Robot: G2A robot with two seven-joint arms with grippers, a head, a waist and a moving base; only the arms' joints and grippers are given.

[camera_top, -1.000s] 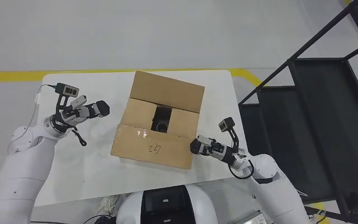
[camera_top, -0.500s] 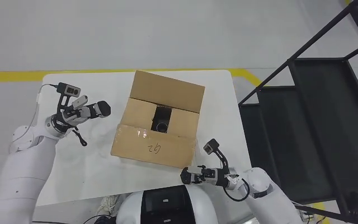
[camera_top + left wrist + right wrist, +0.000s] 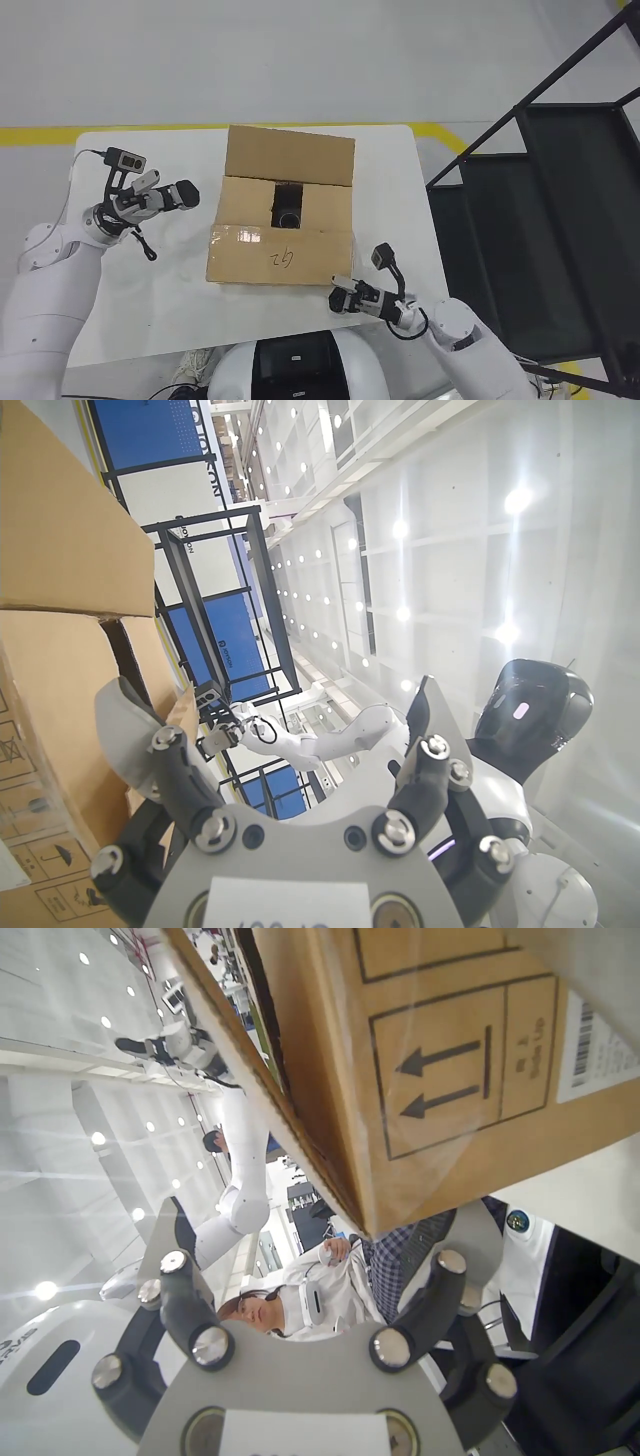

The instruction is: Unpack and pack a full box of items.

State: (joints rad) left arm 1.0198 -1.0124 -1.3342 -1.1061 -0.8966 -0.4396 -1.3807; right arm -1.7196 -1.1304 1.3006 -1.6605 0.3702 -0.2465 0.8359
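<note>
Nearest the robot, the right pincer (image 3: 340, 298) hung at the table's (image 3: 150, 290) near edge, just beside the near right corner of the box (image 3: 330, 205). Its jaws were spread wide and held nothing. In the right wrist view that corner lay between the fingers; contact could not be told.

The box stood mid-table, mouth upward and roughly square to the table's edges. Its long axis appeared to run across the table, from left to right.

The near flap (image 3: 280, 262) still lay over the near part of the mouth. To the left of the box, apart from it, the left pincer (image 3: 188, 192) pointed at the box's side, jaws wide and empty.

Two side flaps (image 3: 245, 200) lay over the mouth, and a gap between them showed a dark item (image 3: 290, 215) inside. The far flap (image 3: 290, 155) was swung back.

By these signs, opening was only partly done. The near flap and the side flaps remained to be lifted, and both unpacking and repacking lay ahead.
</note>
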